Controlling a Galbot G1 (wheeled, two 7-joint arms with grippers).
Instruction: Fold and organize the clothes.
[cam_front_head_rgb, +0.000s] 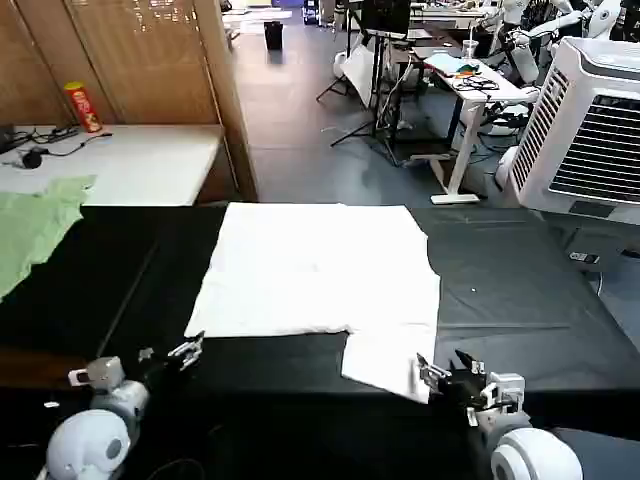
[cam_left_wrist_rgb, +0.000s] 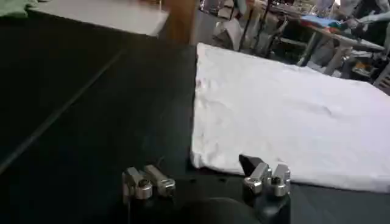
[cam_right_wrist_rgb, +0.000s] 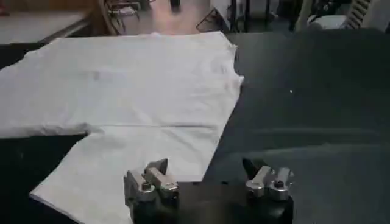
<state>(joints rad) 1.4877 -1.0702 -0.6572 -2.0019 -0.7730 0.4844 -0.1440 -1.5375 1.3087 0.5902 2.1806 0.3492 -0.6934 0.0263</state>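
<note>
Currently the white cotton T-shirt (cam_front_head_rgb: 320, 265) lies plain side up, flat on the black table (cam_front_head_rgb: 520, 300). Both the left gripper (cam_front_head_rgb: 185, 352) and right gripper (cam_front_head_rgb: 440, 375) hover near its front edge, spread wide, empty. Probably a fold comes next, needing hem grasps.

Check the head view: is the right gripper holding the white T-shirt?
No. The right gripper hangs open by the near sleeve edge of the white T-shirt, which lies flat on the black table.
</note>
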